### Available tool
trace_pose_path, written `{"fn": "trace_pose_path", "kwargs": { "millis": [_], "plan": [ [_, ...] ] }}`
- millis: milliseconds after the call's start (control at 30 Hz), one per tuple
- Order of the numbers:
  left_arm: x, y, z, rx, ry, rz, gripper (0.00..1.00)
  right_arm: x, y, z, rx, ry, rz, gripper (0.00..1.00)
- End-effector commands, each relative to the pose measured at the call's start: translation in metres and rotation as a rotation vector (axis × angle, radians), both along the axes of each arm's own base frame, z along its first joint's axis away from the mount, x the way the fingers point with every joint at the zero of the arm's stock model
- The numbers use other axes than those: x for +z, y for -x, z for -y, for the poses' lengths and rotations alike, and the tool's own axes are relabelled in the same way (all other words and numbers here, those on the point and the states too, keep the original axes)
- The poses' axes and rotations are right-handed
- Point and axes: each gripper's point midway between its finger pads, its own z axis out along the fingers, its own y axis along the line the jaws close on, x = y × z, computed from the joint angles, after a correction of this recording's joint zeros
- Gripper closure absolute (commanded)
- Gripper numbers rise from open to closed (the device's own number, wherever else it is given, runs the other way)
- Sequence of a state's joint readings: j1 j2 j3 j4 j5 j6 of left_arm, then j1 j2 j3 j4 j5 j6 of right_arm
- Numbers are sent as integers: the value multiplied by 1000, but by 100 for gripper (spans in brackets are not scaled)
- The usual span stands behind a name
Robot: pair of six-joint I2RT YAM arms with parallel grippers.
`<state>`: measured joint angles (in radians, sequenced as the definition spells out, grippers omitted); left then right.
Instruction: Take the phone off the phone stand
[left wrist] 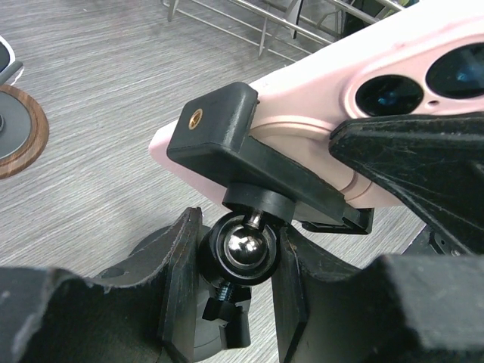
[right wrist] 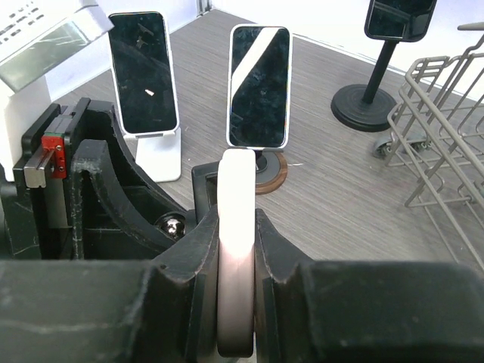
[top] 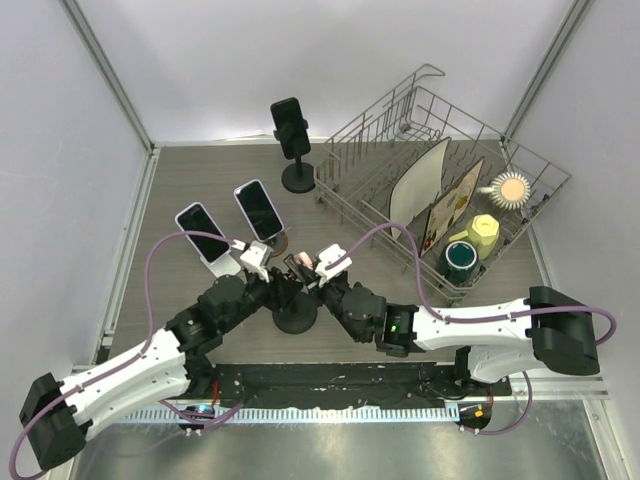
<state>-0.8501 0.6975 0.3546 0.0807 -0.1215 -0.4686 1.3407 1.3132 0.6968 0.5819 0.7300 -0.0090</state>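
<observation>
The pink phone (left wrist: 302, 121) sits in the black clamp (left wrist: 227, 140) of the phone stand, on its ball joint (left wrist: 246, 252). My left gripper (left wrist: 238, 253) is shut on the ball-joint neck of the stand, one finger on each side. My right gripper (right wrist: 236, 242) is shut on the edge of the pink phone (right wrist: 236, 197). In the top view both grippers, left (top: 264, 262) and right (top: 322, 268), meet above the stand's round black base (top: 294, 319). The phone there is mostly hidden by the fingers.
A phone on a white stand (top: 205, 236) and a phone on a wooden round stand (top: 260, 212) stand just beyond the grippers. A dark phone on a tall black stand (top: 291, 130) is further back. A wire dish rack (top: 345, 185) with dishes fills the right.
</observation>
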Motion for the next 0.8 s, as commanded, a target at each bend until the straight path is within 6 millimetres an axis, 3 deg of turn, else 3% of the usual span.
{"fn": "trace_pose_path", "kwargs": {
  "millis": [0, 367, 767],
  "plan": [
    [-3, -30, -44, 302, 84, -18, 100, 0, -17, 46, -255, -30, -22, 99],
    [-5, -24, -45, 282, 102, -10, 100, -3, -26, 64, -434, -46, -53, 99],
    [-17, -20, -40, 255, 101, -37, 100, 4, -33, 70, -483, -71, -56, 99]
  ]
}}
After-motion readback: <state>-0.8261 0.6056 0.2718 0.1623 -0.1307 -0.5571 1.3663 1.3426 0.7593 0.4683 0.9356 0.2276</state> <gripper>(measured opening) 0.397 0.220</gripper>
